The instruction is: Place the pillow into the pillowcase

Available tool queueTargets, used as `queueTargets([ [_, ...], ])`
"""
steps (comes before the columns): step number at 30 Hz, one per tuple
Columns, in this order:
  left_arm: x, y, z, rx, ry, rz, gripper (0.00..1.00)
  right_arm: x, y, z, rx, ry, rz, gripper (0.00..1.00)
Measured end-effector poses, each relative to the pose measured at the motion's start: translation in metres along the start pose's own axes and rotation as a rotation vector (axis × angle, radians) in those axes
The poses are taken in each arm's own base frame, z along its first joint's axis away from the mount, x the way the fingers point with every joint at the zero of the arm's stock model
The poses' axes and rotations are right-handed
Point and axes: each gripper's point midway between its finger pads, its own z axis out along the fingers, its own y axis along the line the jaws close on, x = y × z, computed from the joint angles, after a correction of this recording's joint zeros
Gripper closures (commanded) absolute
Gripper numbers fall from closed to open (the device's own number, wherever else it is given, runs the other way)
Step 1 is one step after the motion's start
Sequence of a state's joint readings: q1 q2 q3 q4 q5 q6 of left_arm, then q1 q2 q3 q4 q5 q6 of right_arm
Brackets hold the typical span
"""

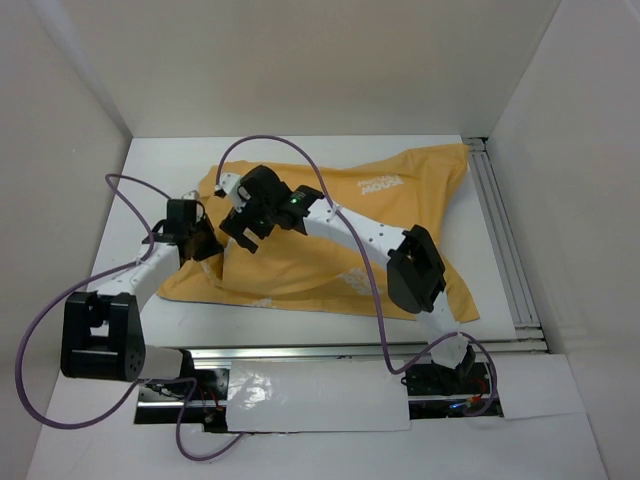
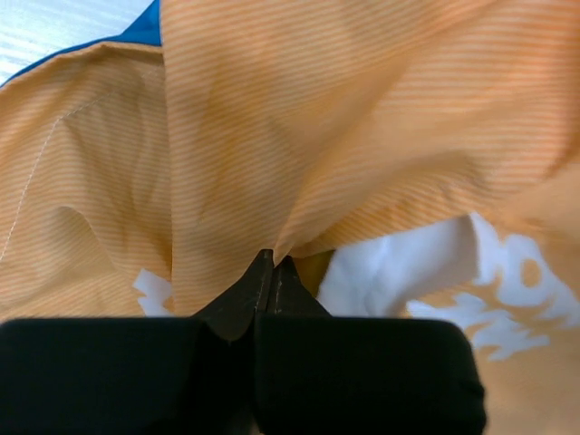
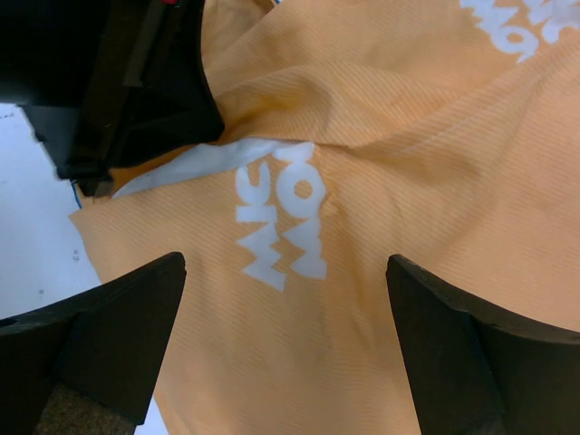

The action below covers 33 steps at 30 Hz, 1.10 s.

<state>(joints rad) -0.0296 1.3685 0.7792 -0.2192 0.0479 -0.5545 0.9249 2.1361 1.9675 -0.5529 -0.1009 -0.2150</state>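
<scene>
The pillowcase (image 1: 380, 210) lies crumpled on the white table, orange-yellow side up with white lettering; a strip of blue (image 2: 145, 27) shows at one edge. My left gripper (image 1: 212, 252) (image 2: 274, 258) is shut on a raised fold of the orange fabric at the pillowcase's left end. Under that fold a soft white patch (image 2: 399, 272) shows; I cannot tell whether it is the pillow. My right gripper (image 1: 238, 236) (image 3: 285, 267) hangs open just above the cloth, right beside the left gripper's body (image 3: 136, 82), nothing between its fingers.
An aluminium rail (image 1: 500, 240) runs along the table's right side and another (image 1: 370, 350) along the near edge. White walls enclose the table. Purple cables (image 1: 250, 145) loop over both arms.
</scene>
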Motion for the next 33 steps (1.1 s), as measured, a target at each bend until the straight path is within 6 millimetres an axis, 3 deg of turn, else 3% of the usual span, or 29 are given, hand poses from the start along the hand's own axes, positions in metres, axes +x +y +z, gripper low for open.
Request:
queueTargets([
  [3,-0.009,-0.012,-0.015,0.054,-0.038,0.008,1.00,-0.004,0.001,0.007,-0.009,-0.022,-0.006,0.11],
  [8,-0.032,-0.039,-0.066,0.185,-0.173,0.035,1.00,0.014,-0.002,0.032,0.008,0.014,0.008,0.26],
  [9,-0.035,-0.043,-0.074,0.203,-0.191,0.039,1.00,0.017,-0.004,0.035,0.014,0.016,0.011,0.53],
  [10,-0.035,-0.046,-0.078,0.216,-0.201,0.043,1.00,0.017,-0.005,0.038,0.019,0.014,0.010,0.71],
  [12,-0.033,-0.048,-0.080,0.229,-0.192,0.044,1.00,0.014,-0.008,0.040,0.032,-0.001,0.022,0.97],
  [19,-0.027,-0.055,-0.080,0.266,-0.117,0.038,1.00,0.005,-0.011,0.032,0.056,-0.053,0.060,1.00],
  [24,-0.036,-0.068,-0.108,0.337,-0.162,0.026,1.00,-0.016,-0.025,0.014,0.099,-0.135,0.136,1.00],
  [29,-0.044,-0.082,-0.145,0.412,-0.227,0.032,1.00,-0.034,-0.053,0.007,0.115,-0.229,0.277,1.00],
  [33,-0.052,-0.080,-0.148,0.382,-0.239,0.004,1.00,-0.037,-0.063,0.004,0.068,-0.262,0.332,1.00],
])
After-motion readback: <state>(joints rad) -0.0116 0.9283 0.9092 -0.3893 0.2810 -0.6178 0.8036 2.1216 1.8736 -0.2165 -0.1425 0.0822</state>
